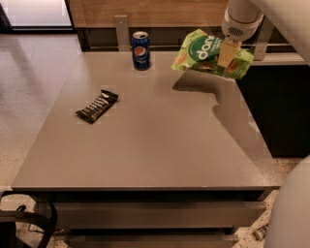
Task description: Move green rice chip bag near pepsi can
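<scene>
Hand point(227, 53) at the upper right of the view, hanging from the white rounded arm point(242, 19), pale fingers closed down onto the large crinkly light-green rice chip bag point(199, 48) and pinching it toward its right half. Bag held clear of the grey flat-topped counter point(160, 145), tilted, with the dark green oval and white lettering turned toward the camera and orange chip pictures along the lower edge. Hanging over the far right part of the counter, close to the back edge. On the surface just beneath and in front, dark shadow point(193, 85) of the bag, running on toward the right edge as the shadow of the arm. To the left of the bag and apart from it, small blue pepsi can point(141, 50) with red-white-blue round logo and silver top, upright near the back edge, a strip of bare counter between the two. Farther forward and to the left, well apart from both, small black-and-white snack bar point(97, 107) lying flat and set diagonally. Behind the counter, brown wooden panel point(160, 12), and a grey metal upright post point(122, 31) just behind the can. Speckled light floor point(29, 97) on the left; black curved chair frame at bottom left, below the counter's front.
</scene>
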